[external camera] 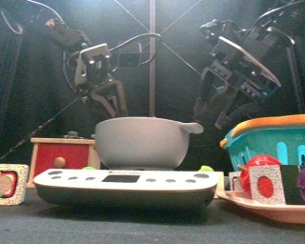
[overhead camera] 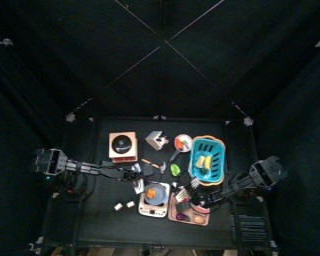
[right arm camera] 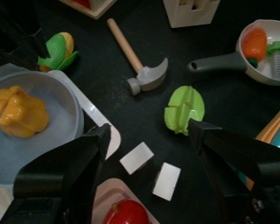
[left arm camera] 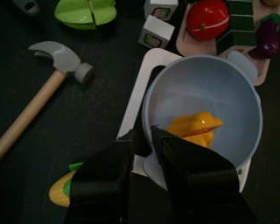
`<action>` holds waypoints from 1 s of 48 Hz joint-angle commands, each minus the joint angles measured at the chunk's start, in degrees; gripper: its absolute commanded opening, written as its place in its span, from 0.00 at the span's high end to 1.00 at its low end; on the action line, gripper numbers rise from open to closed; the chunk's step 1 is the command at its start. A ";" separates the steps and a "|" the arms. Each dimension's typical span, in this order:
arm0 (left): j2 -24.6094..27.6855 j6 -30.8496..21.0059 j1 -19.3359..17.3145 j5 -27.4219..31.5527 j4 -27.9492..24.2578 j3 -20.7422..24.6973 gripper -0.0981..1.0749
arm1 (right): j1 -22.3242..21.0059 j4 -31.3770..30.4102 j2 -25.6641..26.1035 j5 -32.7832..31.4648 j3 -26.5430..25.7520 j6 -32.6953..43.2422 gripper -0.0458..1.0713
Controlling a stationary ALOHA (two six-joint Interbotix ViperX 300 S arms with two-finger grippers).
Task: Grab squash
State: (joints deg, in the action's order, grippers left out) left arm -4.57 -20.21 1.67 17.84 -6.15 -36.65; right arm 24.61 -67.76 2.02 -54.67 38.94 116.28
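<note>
The squash (left arm camera: 192, 128) lies in the grey bowl (left arm camera: 241, 105) on the scale (external camera: 123, 185), near the table's front. A teal basket (external camera: 280, 145) stands at right above a pink tray (external camera: 285, 208) (a red fruit sits on it). The black table (overhead camera: 96, 160) is penned by curtains. The left gripper (left arm camera: 152, 150) hangs over the bowl, fingers apart; the right gripper (right arm camera: 152, 131) is spread wide. The wrist views show the hammer (right arm camera: 136, 58), corn (right arm camera: 59, 49) and lime (right arm camera: 185, 107).

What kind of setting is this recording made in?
Most likely a lab robot pen staged as a play kitchen: black curtains enclose a small black table crowded with toy food, a toy hammer and a grey bowl on a kitchen scale.
</note>
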 commanded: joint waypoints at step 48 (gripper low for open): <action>-30.59 0.35 -6.15 -25.05 -7.56 -27.07 0.36 | -2.37 -0.62 -9.32 12.57 -19.07 -0.09 0.06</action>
State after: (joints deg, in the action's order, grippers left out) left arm -34.80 -19.95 -4.13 -6.68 -12.04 -63.90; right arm 23.64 -69.08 -8.09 -42.45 22.32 116.19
